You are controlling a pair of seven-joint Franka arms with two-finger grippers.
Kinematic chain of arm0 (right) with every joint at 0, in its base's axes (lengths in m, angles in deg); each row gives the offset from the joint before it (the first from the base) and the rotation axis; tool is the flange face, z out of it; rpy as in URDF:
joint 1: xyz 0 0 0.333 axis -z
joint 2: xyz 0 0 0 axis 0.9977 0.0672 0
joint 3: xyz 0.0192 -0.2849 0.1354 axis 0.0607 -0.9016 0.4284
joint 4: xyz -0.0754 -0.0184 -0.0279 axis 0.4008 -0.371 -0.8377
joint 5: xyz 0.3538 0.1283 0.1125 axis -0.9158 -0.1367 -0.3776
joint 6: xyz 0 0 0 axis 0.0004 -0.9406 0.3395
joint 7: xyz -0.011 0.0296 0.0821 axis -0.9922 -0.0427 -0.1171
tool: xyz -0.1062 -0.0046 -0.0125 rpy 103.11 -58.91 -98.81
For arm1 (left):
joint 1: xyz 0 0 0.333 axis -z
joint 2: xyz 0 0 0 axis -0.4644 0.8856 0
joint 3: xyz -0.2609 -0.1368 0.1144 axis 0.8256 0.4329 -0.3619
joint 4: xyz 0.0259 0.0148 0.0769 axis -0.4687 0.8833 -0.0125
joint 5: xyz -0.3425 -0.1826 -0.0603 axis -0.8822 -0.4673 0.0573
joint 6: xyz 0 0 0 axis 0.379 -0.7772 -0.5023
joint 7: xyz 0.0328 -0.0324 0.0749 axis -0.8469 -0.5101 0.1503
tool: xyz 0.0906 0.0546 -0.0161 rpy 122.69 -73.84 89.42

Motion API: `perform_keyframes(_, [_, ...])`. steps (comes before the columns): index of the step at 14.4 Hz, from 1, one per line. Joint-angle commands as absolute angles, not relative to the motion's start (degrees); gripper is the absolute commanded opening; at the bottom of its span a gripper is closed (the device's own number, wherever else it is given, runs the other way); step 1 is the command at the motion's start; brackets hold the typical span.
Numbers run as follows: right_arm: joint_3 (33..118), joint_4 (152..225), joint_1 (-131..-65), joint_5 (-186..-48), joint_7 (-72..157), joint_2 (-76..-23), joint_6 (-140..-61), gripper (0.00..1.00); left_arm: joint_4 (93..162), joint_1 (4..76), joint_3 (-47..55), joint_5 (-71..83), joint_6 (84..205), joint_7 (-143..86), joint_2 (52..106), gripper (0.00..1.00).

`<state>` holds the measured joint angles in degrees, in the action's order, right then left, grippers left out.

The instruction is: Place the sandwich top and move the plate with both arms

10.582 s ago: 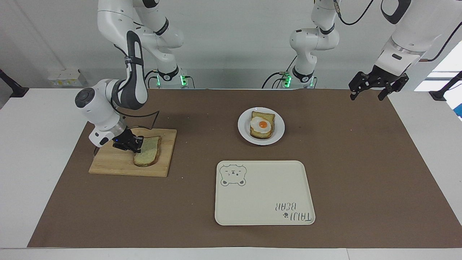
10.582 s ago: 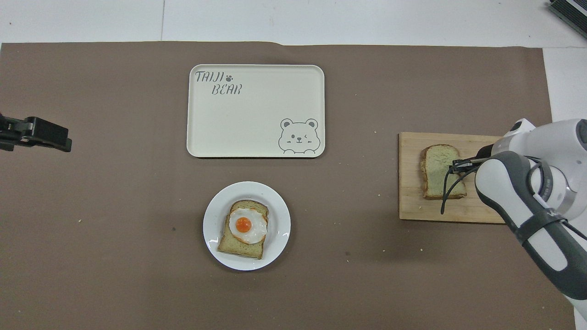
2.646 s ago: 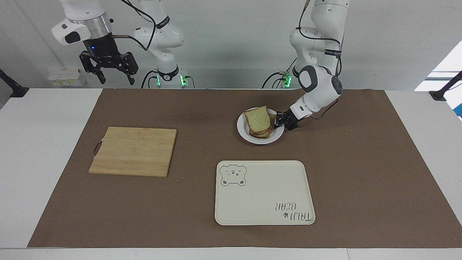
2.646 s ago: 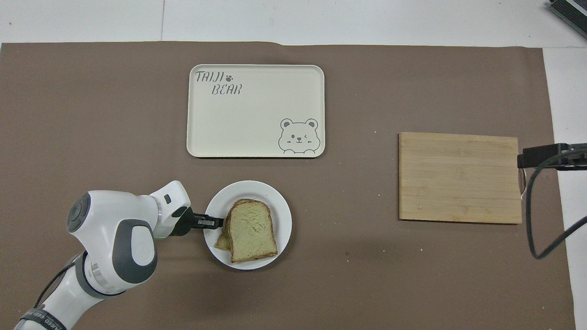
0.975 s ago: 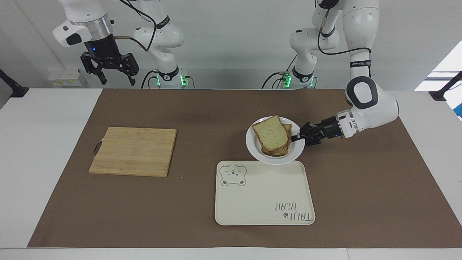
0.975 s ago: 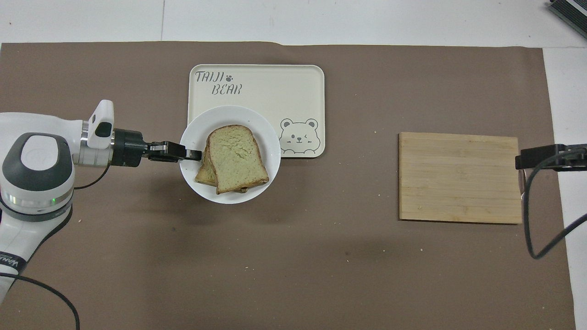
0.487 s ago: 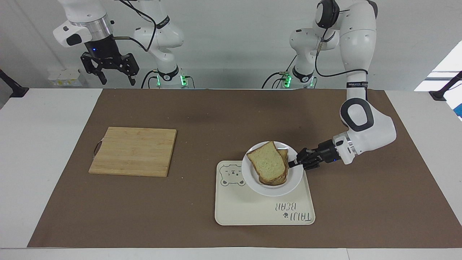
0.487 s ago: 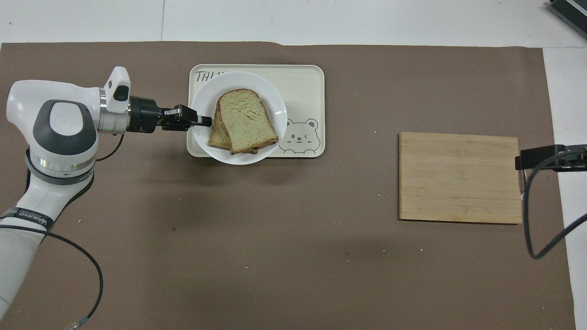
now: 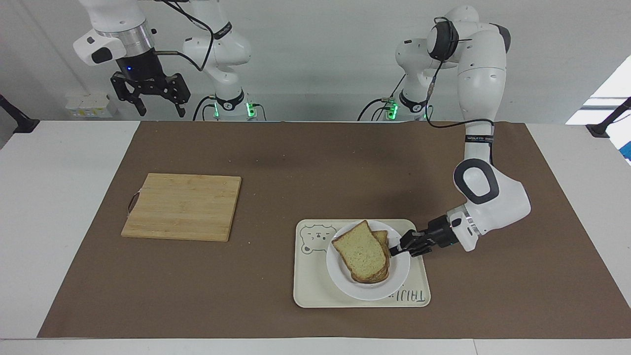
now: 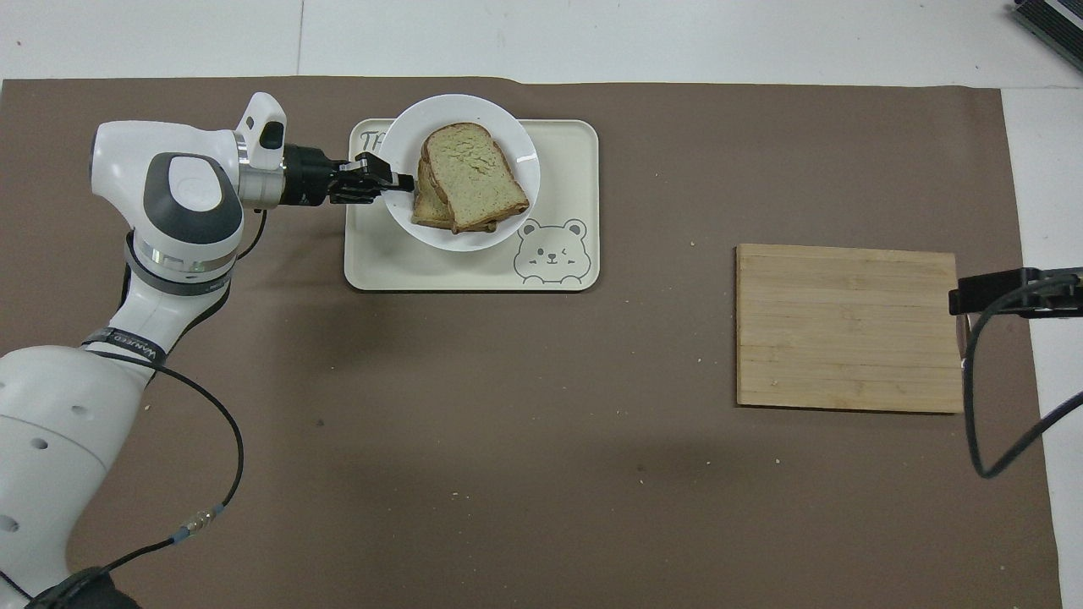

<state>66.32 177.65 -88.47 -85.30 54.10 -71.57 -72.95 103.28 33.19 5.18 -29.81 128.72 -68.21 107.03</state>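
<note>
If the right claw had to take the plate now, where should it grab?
Probably the bare rim of the plate toward the right arm's end, coming in low from the side: the bread covers the middle, and the left claw holds the other rim.

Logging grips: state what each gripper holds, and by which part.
Left gripper pinches the plate by its rim, at the left arm's end, over the tray. Right gripper holds nothing.

Glossy white plate (image 9: 394,288); wooden board (image 9: 182,206)
</note>
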Motion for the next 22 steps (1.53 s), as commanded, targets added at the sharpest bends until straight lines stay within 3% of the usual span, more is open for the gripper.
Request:
perform_keyframes(1, [66.8,178.5,-87.5,-85.2,52.4,-72.4,-72.3,1.00,101.3,34.4,4.9,-28.8,129.7,-66.7,108.2,0.00])
perform_keyframes(5, [66.8,178.5,-87.5,-85.2,52.4,-72.4,-72.3,1.00,104.4,34.4,4.3,-26.3,130.5,-66.7,107.5,0.00])
perform_keyframes(6, [66.8,178.5,-87.4,-85.2,52.4,-72.4,-72.3,1.00,104.4,34.4,4.3,-25.1,130.9,-66.4,107.5,0.11])
perform_keyframes(7, [66.8,178.5,-87.4,-85.2,52.3,-72.4,-72.3,1.00,104.4,35.0,4.1,-24.4,131.2,-64.6,107.4,0.74])
perform_keyframes(8, [66.8,178.5,-87.4,-85.2,52.4,-72.4,-72.4,1.00,104.3,34.5,3.8,-24.0,130.9,-61.2,107.4,1.00])
perform_keyframes(10, [66.8,178.5,-87.5,-85.2,52.3,-72.4,-72.3,1.00,104.2,33.3,3.7,-20.6,130.3,-60.4,106.9,1.00])
perform_keyframes(14, [66.8,178.5,-87.5,-85.2,52.4,-72.5,-72.4,1.00,107.0,33.5,1.8,-16.3,128.4,-57.0,99.4,1.00])
perform_keyframes(18, [66.8,178.3,-87.6,-85.0,52.3,-72.2,-72.6,1.00,107.1,33.0,1.5,-2.7,123.9,-49.7,93.8,1.00])
perform_keyframes(22, [66.9,172.9,-87.5,-83.3,51.8,-68.2,-67.8,1.00,105.0,32.5,1.4,14.5,116.0,-45.7,90.1,1.00])
